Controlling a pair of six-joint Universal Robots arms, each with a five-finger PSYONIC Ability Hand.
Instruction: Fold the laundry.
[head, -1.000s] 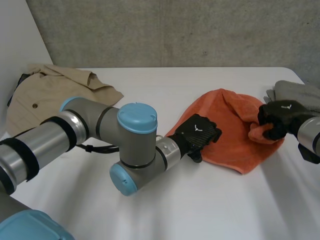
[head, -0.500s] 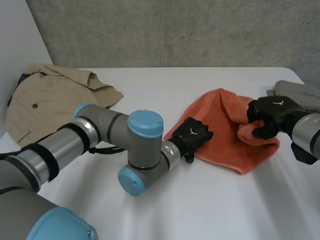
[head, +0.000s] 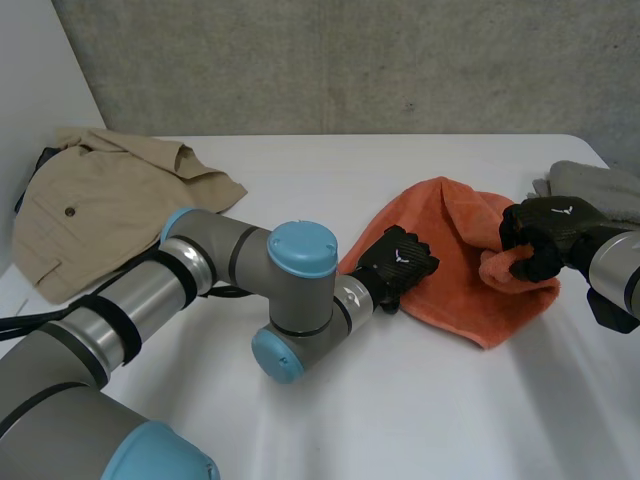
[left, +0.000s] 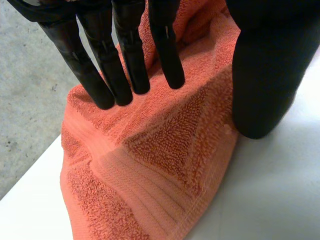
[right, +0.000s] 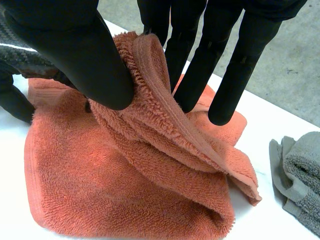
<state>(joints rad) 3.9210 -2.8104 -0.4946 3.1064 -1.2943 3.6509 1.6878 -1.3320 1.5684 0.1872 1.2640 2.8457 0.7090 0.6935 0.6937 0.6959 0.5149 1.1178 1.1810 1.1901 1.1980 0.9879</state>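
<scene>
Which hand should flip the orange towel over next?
The right hand: it pinches the orange towel by one edge between thumb and fingers, with that edge raised. The left hand lies with straight fingers on the opposite edge, so it is probably better for holding the towel down.

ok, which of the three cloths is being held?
The orange towel: the right robot hand pinches its lifted edge, and the left robot hand rests on its opposite side. The beige shirt and grey cloth lie untouched.

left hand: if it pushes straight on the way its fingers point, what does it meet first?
The orange towel: the left hand lies at its edge, straight fingers on it. Farther along that line, probably the bunched part held by the right hand; depth is unclear.
</scene>
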